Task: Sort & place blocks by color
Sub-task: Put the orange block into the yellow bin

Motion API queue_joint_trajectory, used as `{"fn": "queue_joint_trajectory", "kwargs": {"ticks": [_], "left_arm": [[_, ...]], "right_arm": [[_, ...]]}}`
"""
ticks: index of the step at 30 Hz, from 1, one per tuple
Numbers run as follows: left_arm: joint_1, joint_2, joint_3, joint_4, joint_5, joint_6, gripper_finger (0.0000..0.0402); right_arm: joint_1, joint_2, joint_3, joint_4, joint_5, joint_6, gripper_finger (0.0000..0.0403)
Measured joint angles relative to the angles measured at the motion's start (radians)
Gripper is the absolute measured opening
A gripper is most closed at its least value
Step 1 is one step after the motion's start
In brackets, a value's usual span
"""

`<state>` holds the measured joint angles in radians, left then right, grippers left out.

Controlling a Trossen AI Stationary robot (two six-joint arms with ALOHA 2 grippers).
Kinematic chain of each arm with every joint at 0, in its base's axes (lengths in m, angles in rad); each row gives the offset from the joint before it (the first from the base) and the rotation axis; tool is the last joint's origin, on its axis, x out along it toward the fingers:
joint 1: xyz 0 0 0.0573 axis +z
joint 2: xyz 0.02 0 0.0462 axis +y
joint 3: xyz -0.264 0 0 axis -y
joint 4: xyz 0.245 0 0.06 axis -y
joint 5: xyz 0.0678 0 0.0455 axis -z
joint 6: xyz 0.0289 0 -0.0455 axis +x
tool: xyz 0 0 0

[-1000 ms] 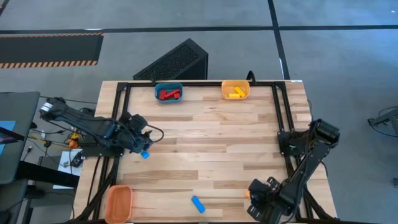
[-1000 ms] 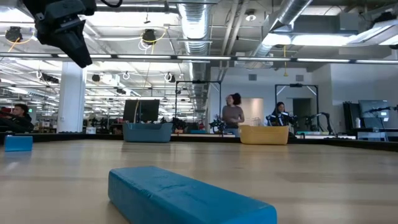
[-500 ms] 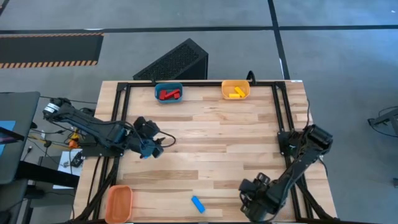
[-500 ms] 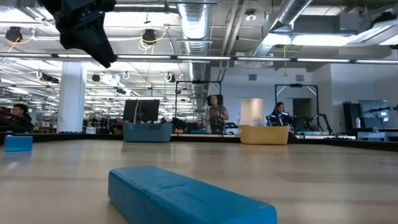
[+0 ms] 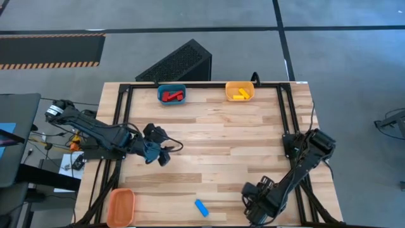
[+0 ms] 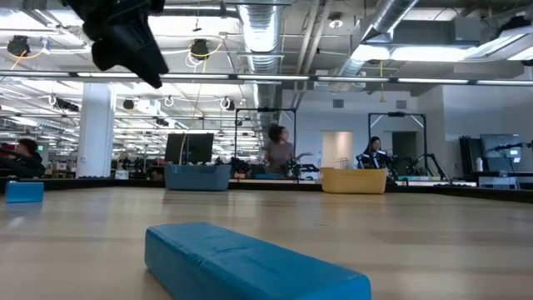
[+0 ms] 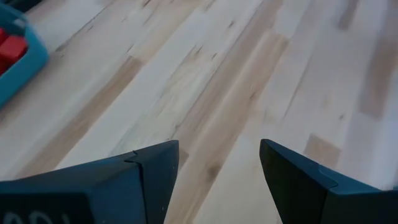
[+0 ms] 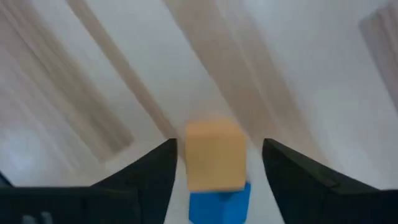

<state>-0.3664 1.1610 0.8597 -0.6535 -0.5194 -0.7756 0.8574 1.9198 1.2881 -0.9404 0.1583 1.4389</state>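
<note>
Right gripper [image 8: 217,186] hangs low with its fingers apart, an orange cube [image 8: 214,154] sitting on a blue block [image 8: 219,204] right between them. Small rigid plastic, surely light and a bit slick: best pinched across flat opposite sides. Left gripper [image 7: 217,180] hovers spread and empty over bare table [image 7: 249,74]

Wooden table [image 5: 215,145], three bins

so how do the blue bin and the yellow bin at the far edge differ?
The blue plastic bin holds red blocks; the yellow plastic bin holds yellow blocks. The blue one sits nearer the left arm's side, the yellow nearer the right's. Both are small open bins at the table's far edge.
</note>
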Motion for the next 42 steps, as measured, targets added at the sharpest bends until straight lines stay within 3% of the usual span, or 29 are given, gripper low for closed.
{"fn": "queue_joint_trajectory", "kwargs": {"ticks": [11,15,19,24,33,38,42], "left_arm": [[0.068,0.005,0.0,0.228,0.042,0.102,0.0212],[0.111,0.005,0.0,0.277,0.105,0.116,0.0212],[0.166,0.039,0.0,0.444,0.212,0.145,0.0212],[0.211,0.161,0.0,0.773,0.38,0.089,0.0212],[0.262,0.39,0.0,1.394,0.594,-0.19,0.0219],[0.309,0.48,0.001,1.638,0.611,-0.333,0.0245],[0.349,0.513,0.002,1.656,0.588,-0.35,0.0273]], "right_arm": [[-0.001,-0.002,0.001,0.003,0.012,-0.007,0.0103],[-0.004,-0.03,-0.002,0.006,0.065,-0.007,0.0103],[-0.043,-0.117,0.0,-0.001,0.244,-0.009,0.011],[-0.121,-0.242,0.001,-0.007,0.445,-0.116,0.011],[-0.186,-0.455,0.001,0.032,0.647,-0.457,0.0111],[-0.195,-0.517,-0.006,0.019,0.71,-0.647,0.0112],[-0.239,-0.584,-0.107,-0.012,0.75,-0.685,0.0112]]}}
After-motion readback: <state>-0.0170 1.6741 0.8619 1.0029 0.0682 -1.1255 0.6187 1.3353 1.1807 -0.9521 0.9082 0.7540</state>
